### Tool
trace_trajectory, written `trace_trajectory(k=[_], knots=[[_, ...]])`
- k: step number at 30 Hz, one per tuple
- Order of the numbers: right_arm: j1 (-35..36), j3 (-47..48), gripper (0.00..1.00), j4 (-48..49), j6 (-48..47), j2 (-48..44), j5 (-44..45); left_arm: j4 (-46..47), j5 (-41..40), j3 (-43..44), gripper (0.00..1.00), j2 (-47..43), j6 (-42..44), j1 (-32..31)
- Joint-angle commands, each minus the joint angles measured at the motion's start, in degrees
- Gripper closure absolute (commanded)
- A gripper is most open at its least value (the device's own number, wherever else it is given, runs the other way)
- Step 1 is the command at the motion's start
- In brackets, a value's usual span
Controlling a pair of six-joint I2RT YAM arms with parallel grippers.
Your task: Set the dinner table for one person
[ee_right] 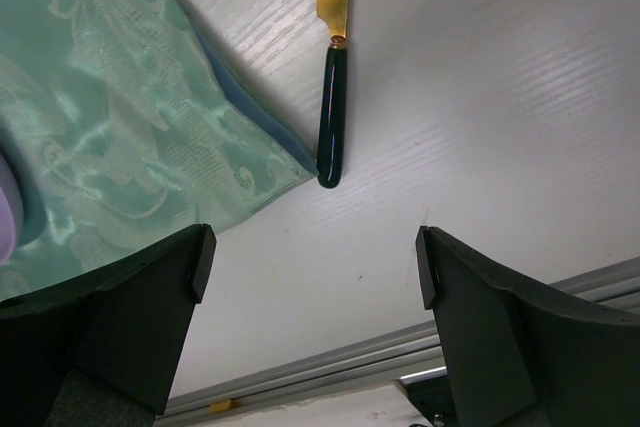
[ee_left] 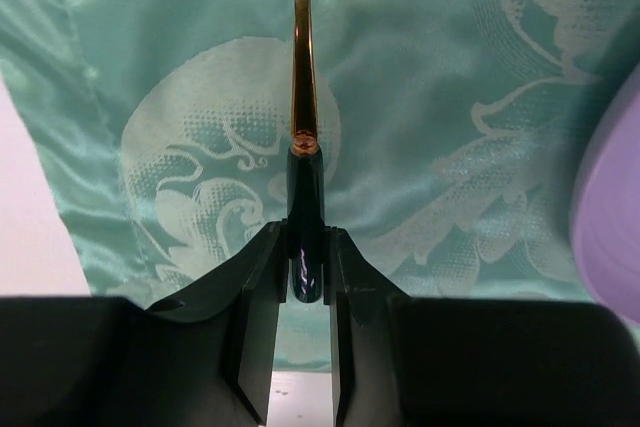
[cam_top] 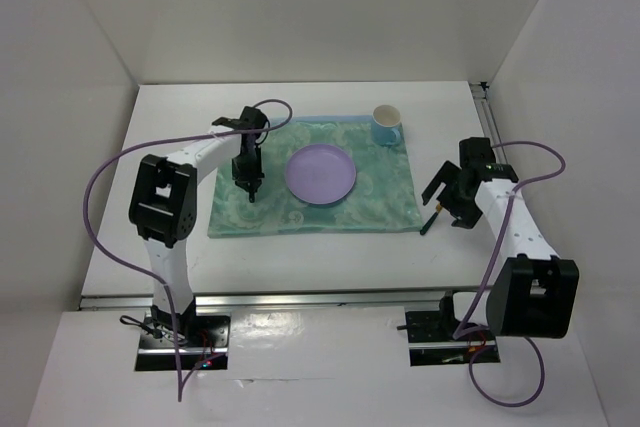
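Observation:
On the white dinner table (cam_top: 300,259) lies a green swirl-patterned placemat (cam_top: 380,199) bearing a lilac plate (cam_top: 320,175) and a blue mug (cam_top: 386,125). My left gripper (cam_top: 248,187) hangs over the mat just left of the plate. It is shut on the dark handle of a gold utensil (ee_left: 303,67), whose head is cut off at the top of the left wrist view. My right gripper (cam_top: 447,202) stands open over bare table beside the mat's right edge. A knife (ee_right: 333,117) with a gold blade and dark green handle lies ahead of the right gripper (ee_right: 315,267), by the mat's near right corner.
A metal rail (ee_right: 350,357) runs along the table's near edge, close under my right gripper. White walls enclose the table on three sides. The plate's rim (ee_left: 610,207) shows at the right of the left wrist view.

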Motion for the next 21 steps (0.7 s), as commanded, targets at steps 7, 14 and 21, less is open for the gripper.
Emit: trace_trajectory(k=[7,14,21], knots=[[-2.28,-1.48,0.13,5.76,2.60,5.33,-1.01,0.80,1.37,1.61,1.00,2.43,2.15,-0.21],[-2.28,-2.54,0.28,9.38,3.65,11.48,-2.07,-0.51,-0.30,3.10,0.76,4.19,1.62,-0.21],[-2.28,-3.59,0.48,12.27,4.18,15.09,-1.46,-0.51,0.23,4.16,0.41,2.87,1.00,-0.21]])
